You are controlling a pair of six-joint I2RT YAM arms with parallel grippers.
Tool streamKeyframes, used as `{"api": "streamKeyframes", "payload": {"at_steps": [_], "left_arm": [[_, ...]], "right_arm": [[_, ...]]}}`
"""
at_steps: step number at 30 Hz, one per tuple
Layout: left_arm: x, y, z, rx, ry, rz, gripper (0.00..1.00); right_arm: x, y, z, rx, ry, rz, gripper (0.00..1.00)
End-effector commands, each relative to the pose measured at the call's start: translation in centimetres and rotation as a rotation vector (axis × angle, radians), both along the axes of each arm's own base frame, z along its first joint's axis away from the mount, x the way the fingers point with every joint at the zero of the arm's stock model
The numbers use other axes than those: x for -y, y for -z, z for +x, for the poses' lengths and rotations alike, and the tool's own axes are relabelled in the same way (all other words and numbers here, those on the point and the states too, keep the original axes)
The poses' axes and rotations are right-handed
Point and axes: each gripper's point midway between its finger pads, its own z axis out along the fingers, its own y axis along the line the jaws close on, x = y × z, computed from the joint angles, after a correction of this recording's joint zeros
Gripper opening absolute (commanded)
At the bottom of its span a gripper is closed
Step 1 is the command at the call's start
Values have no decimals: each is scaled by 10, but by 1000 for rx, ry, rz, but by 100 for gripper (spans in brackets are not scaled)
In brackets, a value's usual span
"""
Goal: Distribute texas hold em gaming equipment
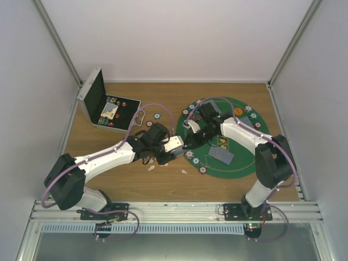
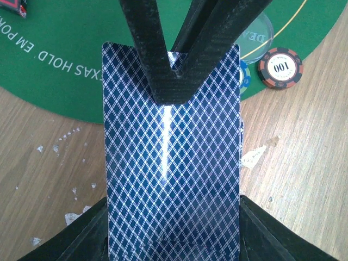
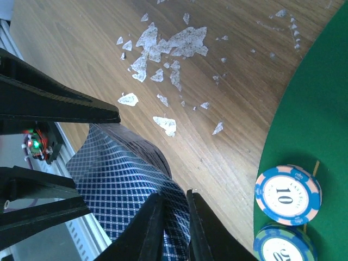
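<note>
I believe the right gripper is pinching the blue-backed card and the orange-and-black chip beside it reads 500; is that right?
Not quite: the chip reads 100, not 500, as the left wrist view shows. The right gripper does pinch the blue-backed card.

Card blue-white lattice; mat green; chip orange-black striped.

White-walled booth around a wooden tabletop

Plain white panels form the back wall, left wall and right wall, closing in a wood-grain tabletop. A grey metal strip runs up each back corner. An aluminium rail crosses the near edge, with a pale ribbed strip just below it. The light is soft and even, with faint shadows. White crumbled scraps lie scattered on the bare wood.
</note>
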Motion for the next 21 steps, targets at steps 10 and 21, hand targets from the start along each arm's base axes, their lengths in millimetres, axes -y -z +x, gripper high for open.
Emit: {"api": "streamKeyframes", "payload": {"at_steps": [10,21], "left_arm": [[5,-18,9,62,-6,-55,55],[4,-19,9,65,-7,-57,55]], "right_arm": [[47,-7,23,70,136,-142,1],[159,11,95,107,526,-238,1]]}}
